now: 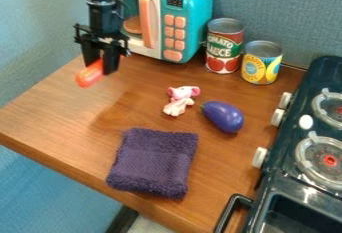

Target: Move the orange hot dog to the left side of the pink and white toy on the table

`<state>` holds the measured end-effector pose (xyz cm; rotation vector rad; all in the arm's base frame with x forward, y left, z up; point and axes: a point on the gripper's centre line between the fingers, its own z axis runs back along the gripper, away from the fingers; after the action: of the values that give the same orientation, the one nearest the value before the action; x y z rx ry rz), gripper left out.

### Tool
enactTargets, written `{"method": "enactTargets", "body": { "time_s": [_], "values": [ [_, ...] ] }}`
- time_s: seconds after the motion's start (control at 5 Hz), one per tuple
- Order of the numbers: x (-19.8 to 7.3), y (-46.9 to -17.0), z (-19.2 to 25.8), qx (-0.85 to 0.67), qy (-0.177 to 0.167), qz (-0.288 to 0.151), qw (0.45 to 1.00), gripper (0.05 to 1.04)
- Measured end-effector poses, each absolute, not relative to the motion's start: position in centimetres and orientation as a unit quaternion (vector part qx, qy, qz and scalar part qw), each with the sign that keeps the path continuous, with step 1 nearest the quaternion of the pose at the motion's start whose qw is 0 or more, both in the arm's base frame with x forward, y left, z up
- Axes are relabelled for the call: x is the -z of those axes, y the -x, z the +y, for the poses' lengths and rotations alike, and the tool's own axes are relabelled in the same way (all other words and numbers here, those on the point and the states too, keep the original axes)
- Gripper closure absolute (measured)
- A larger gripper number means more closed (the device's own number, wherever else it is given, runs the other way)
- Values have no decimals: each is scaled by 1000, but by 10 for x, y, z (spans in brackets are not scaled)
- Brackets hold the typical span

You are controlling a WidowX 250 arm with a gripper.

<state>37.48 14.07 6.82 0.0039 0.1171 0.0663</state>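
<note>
Orange-red oblong toy (90, 73) is pinched between the fingers of the black gripper (100, 66), above the upper left of the worktop (60, 107), its rounded end angled toward the left edge. By all appearances the grasp is made and the toy is lifted; a carrying stage is suggested. A steady grip and sideways clearance are called for before any lowering.

Just beside the gripper, the teal toy microwave (195, 9) is set at the rear edge, its pink door handle (146, 22) turned toward the arm; a swing that way could be snagged. To its right, the red-labelled can (224, 47) and the shorter yellow-labelled can (262, 63) are lined up along the rear edge.

Nearer the middle, the pink-and-white toy animal (179, 102) is placed close to the purple toy eggplant (224, 117). The folded purple towel (153, 162) is laid near the front edge, and the right side is bounded by the dark toy stove (280, 194). The most room for moving is judged to be offered by the stretch of wood between the left edge and the towel.
</note>
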Motion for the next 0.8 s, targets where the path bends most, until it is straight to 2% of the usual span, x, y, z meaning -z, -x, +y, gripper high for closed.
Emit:
{"method": "enactTargets", "body": {
  "time_s": [0.6,0.8],
  "values": [
    [-61,-378,112,-12,10,72,997,525],
    [-45,-383,97,17,2,86,996,525]
  ]
}}
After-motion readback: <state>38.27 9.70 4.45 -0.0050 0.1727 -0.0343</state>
